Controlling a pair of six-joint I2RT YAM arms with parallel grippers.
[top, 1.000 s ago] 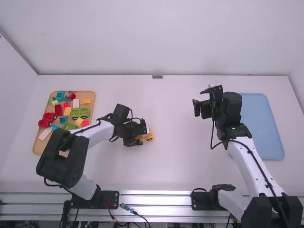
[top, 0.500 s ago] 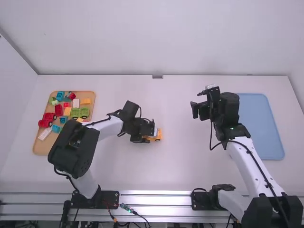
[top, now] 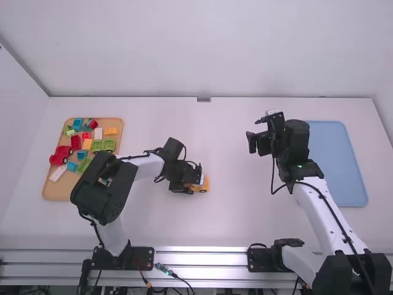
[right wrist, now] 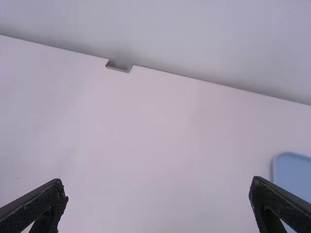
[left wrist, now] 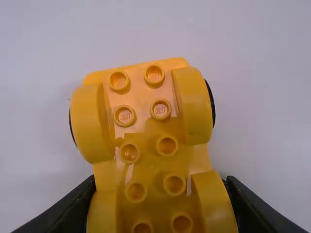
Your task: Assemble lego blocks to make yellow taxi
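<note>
On left side of tan tray (top: 56,192), we see red car base (top: 57,160); toward tray's right edge, green car base (top: 103,146). Right of tray, our left gripper (top: 198,185) has fingers closed against sides of yellow car base (top: 205,185). Farther right of tray, our right gripper (top: 254,129) gapes wide, empty. Farthest right of tray, we see blue mat (top: 344,169).

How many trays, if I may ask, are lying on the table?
2: in the high view, a tan tray at the left side and a blue tray at the right side.
</note>
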